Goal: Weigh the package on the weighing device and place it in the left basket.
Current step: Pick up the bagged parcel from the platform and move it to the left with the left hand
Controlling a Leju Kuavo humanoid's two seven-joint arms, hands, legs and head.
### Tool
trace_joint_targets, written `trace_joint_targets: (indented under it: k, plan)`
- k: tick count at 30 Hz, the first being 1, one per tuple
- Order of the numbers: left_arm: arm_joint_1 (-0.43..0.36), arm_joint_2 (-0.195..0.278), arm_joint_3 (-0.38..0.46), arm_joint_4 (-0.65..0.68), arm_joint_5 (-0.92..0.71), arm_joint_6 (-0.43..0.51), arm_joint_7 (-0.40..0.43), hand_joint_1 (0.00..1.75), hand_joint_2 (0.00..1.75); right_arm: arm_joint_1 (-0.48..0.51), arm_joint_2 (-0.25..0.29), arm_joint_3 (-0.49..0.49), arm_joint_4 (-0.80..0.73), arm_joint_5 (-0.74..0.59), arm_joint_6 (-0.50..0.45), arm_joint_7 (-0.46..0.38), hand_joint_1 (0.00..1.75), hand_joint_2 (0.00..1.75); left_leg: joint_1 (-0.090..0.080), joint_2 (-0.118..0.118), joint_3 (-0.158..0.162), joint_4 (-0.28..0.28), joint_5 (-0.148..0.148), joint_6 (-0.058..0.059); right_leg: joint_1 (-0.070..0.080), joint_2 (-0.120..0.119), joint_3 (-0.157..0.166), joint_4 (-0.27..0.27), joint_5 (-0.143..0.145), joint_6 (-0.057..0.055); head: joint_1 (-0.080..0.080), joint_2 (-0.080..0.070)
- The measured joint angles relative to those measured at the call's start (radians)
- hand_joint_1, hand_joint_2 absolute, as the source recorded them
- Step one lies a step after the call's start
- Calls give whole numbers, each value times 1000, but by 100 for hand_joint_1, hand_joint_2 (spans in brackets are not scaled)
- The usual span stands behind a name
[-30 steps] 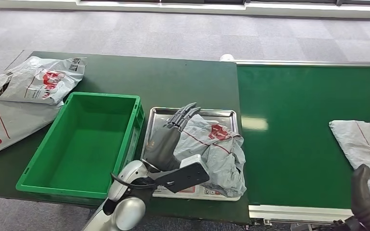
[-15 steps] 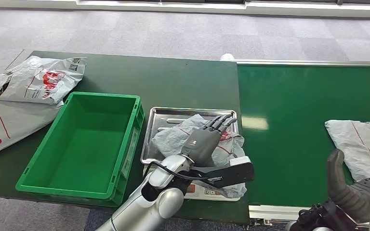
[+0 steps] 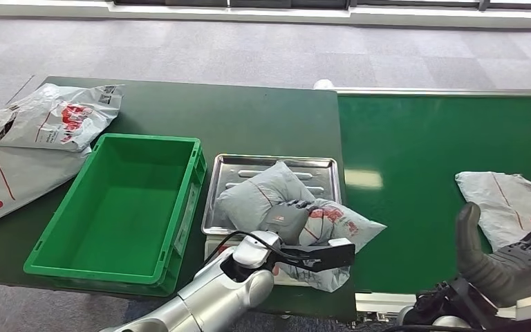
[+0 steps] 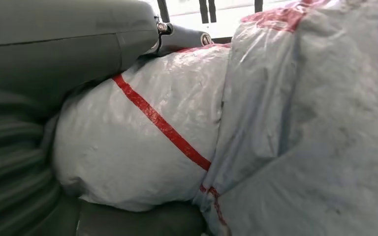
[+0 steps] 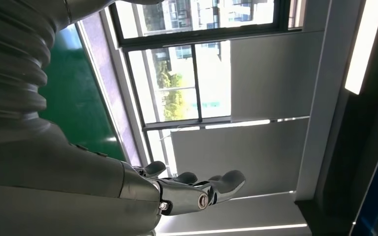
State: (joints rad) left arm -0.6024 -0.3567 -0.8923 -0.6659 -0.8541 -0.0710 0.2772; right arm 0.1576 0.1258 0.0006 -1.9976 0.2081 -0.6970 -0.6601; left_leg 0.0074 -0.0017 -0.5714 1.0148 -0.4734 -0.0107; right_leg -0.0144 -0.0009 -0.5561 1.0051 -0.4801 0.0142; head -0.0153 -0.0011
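Grey plastic mailer, the package [image 3: 297,218] with red printing, lies bunched on the steel tray of the weighing device [image 3: 276,166] in the lower middle of the head view, one corner spilling off the tray's right edge onto the conveyor belt [image 3: 422,138]. The robot's left hand [image 3: 289,218] is wrapped around the middle of the package; in the left wrist view its fingers lie over the top of the bag [image 4: 142,147] and the dark thumb curls beneath, so it appears to be gripping the package. Whether the package is resting fully on the tray or is partly raised cannot be told.

At the lower right of the head view the right hand [image 3: 508,259] holds nothing, its fingers spread loosely, palm turned inward, just beside a second grey mailer [image 3: 501,204] lying on the belt. The right wrist view looks up at windows and ceiling past those parted fingers [image 5: 197,189].

Left of the scale, the green basket [image 3: 148,142] sits with nothing inside it. Two further mailers [image 3: 48,114] lie at the upper left on the dark green table [image 3: 249,111].

By my reading, the weighing step is under way or just finishing, with the package on the scale and grasped. What remains is to lift it, carry it leftward over the basket wall and release it inside.
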Motion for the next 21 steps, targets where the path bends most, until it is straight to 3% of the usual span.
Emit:
trace_joint_targets:
  k: [10, 14, 21]
  plan:
    - [-57, 0, 30, 38, -28, 30, -6, 175, 175, -4, 24, 2, -1, 56, 0, 52, 0, 175, 0, 9, 11, -1, -5, 1, 0, 8, 11, -1, -2, 0, 0, 0]
    - [-73, 4, 157, -23, -36, 32, -44, 175, 175, 4, 27, 2, -2, 76, 0, 63, 0, 175, 0, 9, 10, -1, 6, 1, 0, 8, 8, 0, 7, 0, 0, 0]
    - [-39, 37, 382, -306, 125, -87, -105, 175, 175, 23, 32, -3, -18, 73, -1, 66, 0, 175, 0, 3, -7, 0, 16, -1, 0, 5, -14, 2, 14, 0, 0, 0]
